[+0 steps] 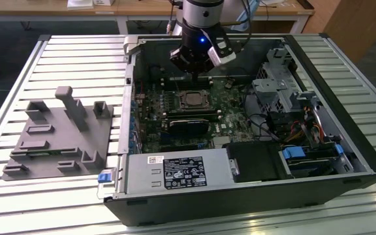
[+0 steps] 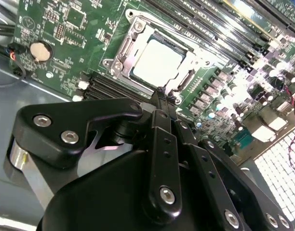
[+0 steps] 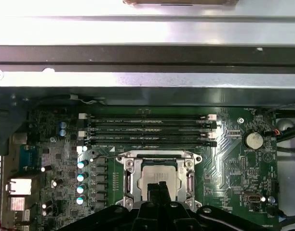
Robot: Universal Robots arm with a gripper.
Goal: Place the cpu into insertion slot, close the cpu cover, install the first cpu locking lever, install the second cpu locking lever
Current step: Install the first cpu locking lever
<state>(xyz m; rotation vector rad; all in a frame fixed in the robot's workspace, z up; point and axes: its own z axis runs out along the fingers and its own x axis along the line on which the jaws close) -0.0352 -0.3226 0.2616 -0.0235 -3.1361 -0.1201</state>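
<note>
Two fingers of mine are pressed together with nothing between them, and my gripper (image 2: 160,91) hangs over the rim of the insertion slot (image 3: 157,155); I cannot tell whether the tips touch it. Inside that socket the cpu (image 3: 159,174) lies flat, and the cpu cover (image 3: 129,175) is down, framing it. Long black memory slots (image 3: 147,130) run just beside it on the green board (image 3: 234,159), inside the open computer case (image 1: 240,196).
</note>
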